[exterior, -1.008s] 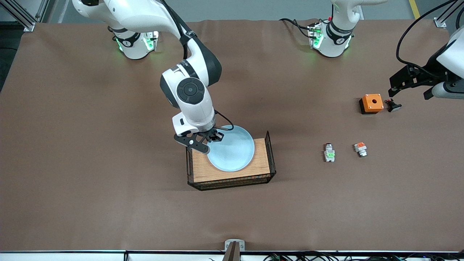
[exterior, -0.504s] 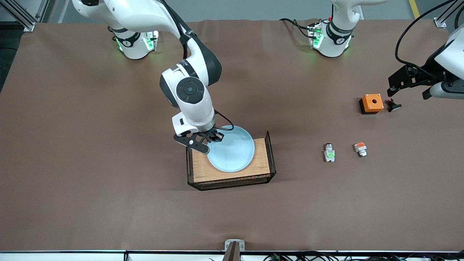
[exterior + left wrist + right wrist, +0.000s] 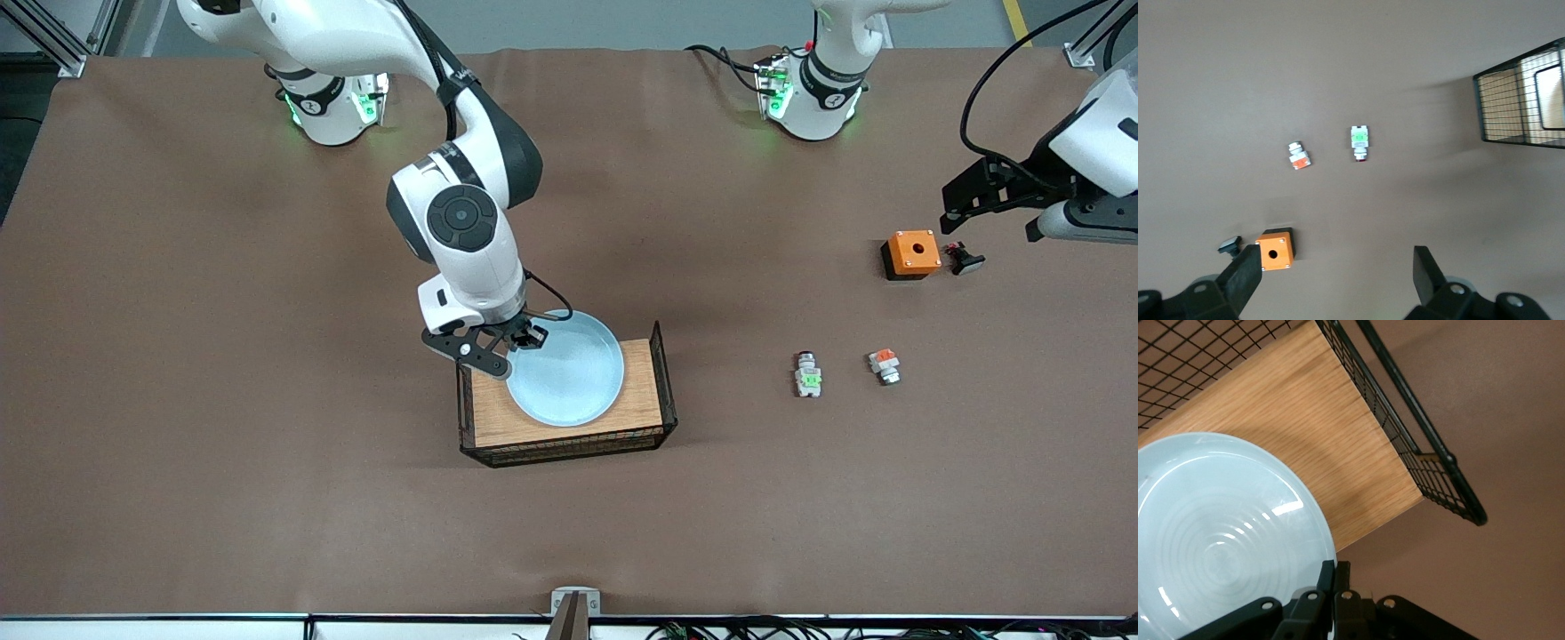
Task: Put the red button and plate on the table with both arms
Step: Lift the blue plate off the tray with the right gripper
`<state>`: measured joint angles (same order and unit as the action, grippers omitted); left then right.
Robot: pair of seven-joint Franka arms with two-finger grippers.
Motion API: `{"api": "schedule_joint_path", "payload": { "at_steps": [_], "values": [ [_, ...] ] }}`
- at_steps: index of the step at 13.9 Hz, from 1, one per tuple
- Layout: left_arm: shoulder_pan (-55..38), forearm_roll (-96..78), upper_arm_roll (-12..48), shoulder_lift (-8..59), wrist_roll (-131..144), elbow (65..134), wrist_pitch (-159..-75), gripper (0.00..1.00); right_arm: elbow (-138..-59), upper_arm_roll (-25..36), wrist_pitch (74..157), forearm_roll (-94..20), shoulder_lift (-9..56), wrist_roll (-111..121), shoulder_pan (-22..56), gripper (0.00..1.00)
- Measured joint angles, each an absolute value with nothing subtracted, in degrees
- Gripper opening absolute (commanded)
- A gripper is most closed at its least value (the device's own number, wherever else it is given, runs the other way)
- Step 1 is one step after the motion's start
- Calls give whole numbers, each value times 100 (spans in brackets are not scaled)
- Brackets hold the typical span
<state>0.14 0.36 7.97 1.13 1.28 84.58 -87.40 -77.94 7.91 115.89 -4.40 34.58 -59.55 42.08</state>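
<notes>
The right claw is pinched on the rim of the pale blue plate, over the wooden board in its wire frame. Toward the left arm's end, the red button lies on the table. The left claw hangs spread wide above the orange box.

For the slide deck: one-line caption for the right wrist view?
Right gripper shut on the pale-blue plate rim, over the wooden board in its black wire frame.
</notes>
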Motion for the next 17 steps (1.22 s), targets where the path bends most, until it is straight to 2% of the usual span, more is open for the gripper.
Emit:
{"api": "schedule_joint_path", "payload": {
  "at_steps": [5,17],
  "values": [
    [14,152,854,113,128,8471,-8739,100,-7700,816,11400,-443,3429,-5952,4169,0],
    [8,131,883,113,260,8472,-8739,100,-7668,828,10205,-461,2820,-5690,4072,0]
  ]
}}
